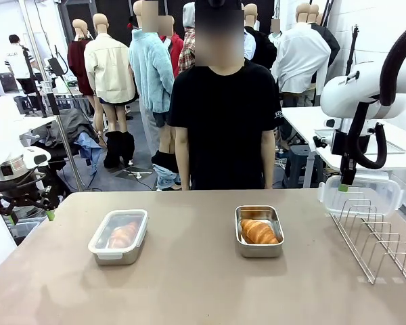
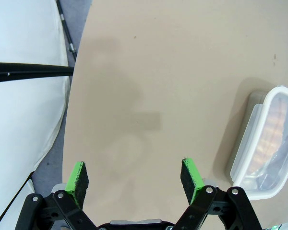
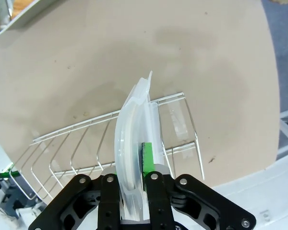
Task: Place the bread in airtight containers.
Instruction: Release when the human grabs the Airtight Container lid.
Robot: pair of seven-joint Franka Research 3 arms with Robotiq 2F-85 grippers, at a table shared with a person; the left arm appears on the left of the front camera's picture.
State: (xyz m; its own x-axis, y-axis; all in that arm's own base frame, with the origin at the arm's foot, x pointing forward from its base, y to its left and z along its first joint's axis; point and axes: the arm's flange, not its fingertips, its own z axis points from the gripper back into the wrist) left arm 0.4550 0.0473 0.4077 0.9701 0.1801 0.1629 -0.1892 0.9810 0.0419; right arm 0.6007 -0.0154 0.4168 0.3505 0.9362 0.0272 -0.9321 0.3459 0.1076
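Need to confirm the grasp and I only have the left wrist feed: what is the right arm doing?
Observer: The right gripper is shut on a clear lid, standing on edge over the wire rack.
Operator: I see one lidded tin. Is there another?
Observer: Yes, an open tin sits at mid-table with a croissant inside, no lid on it.
Operator: Anyone near the table?
Observer: A person stands at the far edge, arms down, touching nothing.
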